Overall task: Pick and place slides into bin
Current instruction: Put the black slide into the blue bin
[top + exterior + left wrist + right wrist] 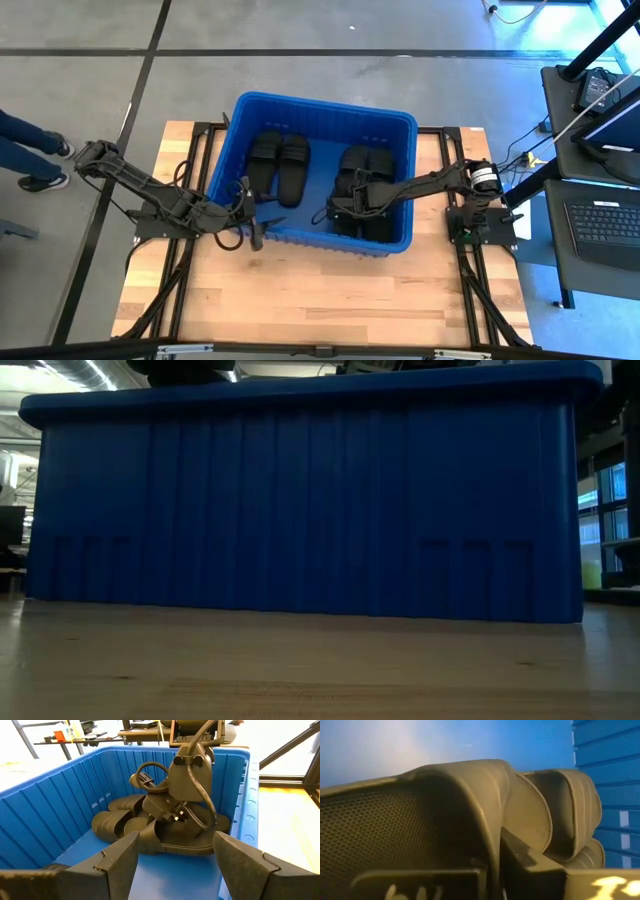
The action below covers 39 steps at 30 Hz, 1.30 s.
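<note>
At the near edge of the table (320, 300) you have bare wood and nothing left to collect; no slide lies outside the bin in any view. Just past that, your left gripper (252, 222) hangs over the bin's near wall toward its left end, fingers spread wide and empty, looking in across the bin (320, 108) floor. Further in, your right gripper (338, 210) is down inside the bin, right of middle, its fingers pressed nearly together on the strap of a slide (445, 815), which rests on the heap of slides (125, 820) piled against the bin's right wall. Beyond that, toward the far-left part of the bin, a pair of slides (280, 165) lies flat, side by side and sole down. You appear to be at the release of what looks like the last slide: the placing is done and the pinch is only beginning to ease. Your next move calls for spreading those fingers fully so the strap drops clear, then lifting the right arm straight up before drawing it back, so a finger does not snag the strap and drag the slide over the rim.
</note>
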Available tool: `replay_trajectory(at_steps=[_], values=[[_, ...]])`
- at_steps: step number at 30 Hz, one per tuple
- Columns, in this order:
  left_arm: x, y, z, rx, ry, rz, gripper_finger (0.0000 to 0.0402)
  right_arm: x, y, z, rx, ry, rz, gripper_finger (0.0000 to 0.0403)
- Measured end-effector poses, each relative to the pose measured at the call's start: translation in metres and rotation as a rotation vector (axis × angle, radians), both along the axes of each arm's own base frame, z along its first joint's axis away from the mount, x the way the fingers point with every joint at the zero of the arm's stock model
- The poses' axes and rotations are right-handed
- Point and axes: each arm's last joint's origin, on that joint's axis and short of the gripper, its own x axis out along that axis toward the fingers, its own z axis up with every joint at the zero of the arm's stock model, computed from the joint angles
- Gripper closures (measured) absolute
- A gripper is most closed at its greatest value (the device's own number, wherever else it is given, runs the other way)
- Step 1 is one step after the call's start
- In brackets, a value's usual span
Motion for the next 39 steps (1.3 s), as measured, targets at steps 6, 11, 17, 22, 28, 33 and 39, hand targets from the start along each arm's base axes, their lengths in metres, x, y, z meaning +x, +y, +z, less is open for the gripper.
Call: replay_trajectory(at_steps=[6, 11, 17, 22, 28, 33, 39], values=[[0.0, 0.0, 0.0, 0.001, 0.0, 0.0, 0.0153, 0.0, 0.0, -0.001, 0.014, 0.006, 0.004, 0.035], [0.0, 0.0, 0.0, 0.002, 0.001, 0.0, 0.0153, 0.0, 0.0, -0.002, 0.035, 0.008, 0.009, 0.0308], [0.0, 0.0, 0.0, 0.003, 0.001, 0.0, 0.0153, 0.0, 0.001, -0.002, 0.116, 0.005, 0.018, 0.0221], [0.0, 0.0, 0.0, 0.003, 0.001, 0.001, 0.0153, 0.002, 0.001, 0.003, 0.131, 0.014, 0.017, 0.0156], [0.0, 0.0, 0.0, 0.003, 0.001, 0.001, 0.0153, 0.01, 0.004, 0.018, 0.17, 0.013, 0.064, 0.0129], [0.0, 0.0, 0.0, 0.003, 0.001, 0.001, 0.0153, 0.013, 0.004, 0.023, 0.153, 0.019, 0.108, 0.0128], [0.0, 0.0, 0.0, 0.003, 0.001, 0.001, 0.0153, 0.011, 0.002, 0.022, 0.254, 0.029, 0.111, 0.0127]])
